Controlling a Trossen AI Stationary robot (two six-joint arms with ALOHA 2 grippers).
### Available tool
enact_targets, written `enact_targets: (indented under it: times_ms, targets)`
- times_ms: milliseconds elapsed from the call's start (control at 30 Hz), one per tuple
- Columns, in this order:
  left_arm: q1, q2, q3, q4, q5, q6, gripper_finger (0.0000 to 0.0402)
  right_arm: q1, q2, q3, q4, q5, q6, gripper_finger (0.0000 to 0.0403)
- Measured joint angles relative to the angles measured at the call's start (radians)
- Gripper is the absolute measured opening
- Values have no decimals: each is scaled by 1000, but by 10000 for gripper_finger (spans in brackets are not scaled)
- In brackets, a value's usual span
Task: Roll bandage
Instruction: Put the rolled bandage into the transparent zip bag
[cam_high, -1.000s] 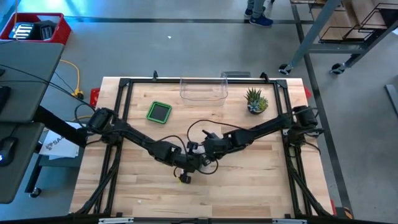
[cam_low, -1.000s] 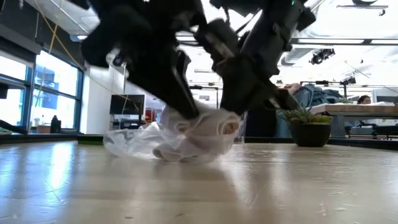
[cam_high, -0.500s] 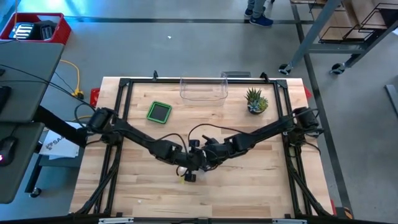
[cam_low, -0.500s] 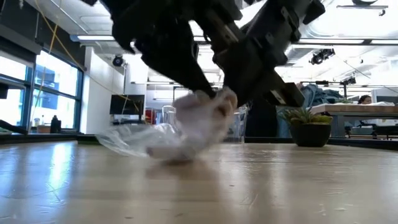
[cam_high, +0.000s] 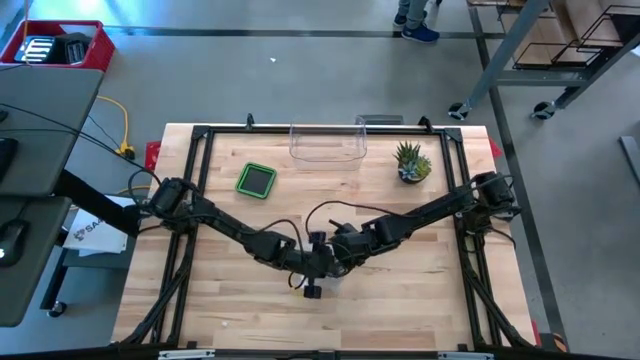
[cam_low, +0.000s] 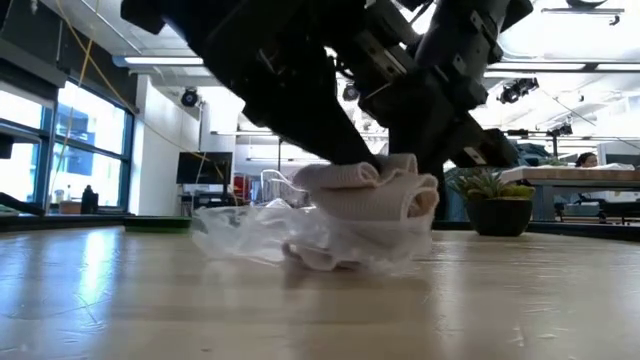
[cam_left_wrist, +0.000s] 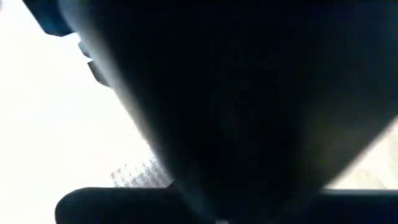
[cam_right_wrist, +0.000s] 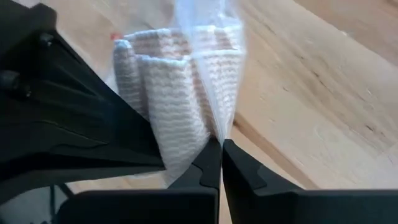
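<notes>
The bandage (cam_low: 372, 192) is a beige woven strip bunched into thick folds. It sits half out of a crumpled clear wrapper (cam_low: 262, 236) that lies on the wooden table at mid-table. My left gripper (cam_high: 310, 277) comes down on it from the left, shut. My right gripper (cam_right_wrist: 220, 152) reaches in from the right, also shut. In the right wrist view the folds of the bandage (cam_right_wrist: 163, 93) stand beside a sheet of the clear film (cam_right_wrist: 211, 59). The left wrist view is dark through the middle, with bright white at left and a patch of weave (cam_left_wrist: 134, 174) showing. My left gripper meets the bandage's upper left side (cam_low: 335, 170), slanting down from the table's left. Its own dark body hides the place of contact, so the kind of hold cannot be told. My right gripper pinches the clear film (cam_right_wrist: 216, 134) between its two fingertips, right beside a bandage fold, slanting down from the right. Whether weave is caught too, I cannot tell.
A green square dish (cam_high: 257, 179), a clear box (cam_high: 327, 143) and a small potted plant (cam_high: 411, 162) stand along the far side. Bare wood stretches toward the near edge (cam_high: 320, 330). A black frame borders the table.
Both grippers have carried the bundle a little toward the table's right. The bandage, low on the table a second ago, now sits higher in tighter folds, while the clear wrapper trails beneath it on the wood. My left gripper has shifted sideways and rolled slightly.
</notes>
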Motion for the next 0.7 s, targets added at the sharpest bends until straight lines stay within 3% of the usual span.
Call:
enact_targets:
  times_ms: [300,400,533,700]
  targets:
    - [-15,-37,0,-29,-92,-71,0,-1,-127,-7,-116,-10,-27,0]
    - [-39,-34,-15,-66,-125,-141,0,-1,-154,9,-48,-20,-35,0]
    - [-50,-74,-21,45,-186,-224,0,-1,-149,-2,-12,-17,-44,0]
    - [-46,-93,-31,58,-229,-261,0,4,-146,0,-18,-16,-29,0]
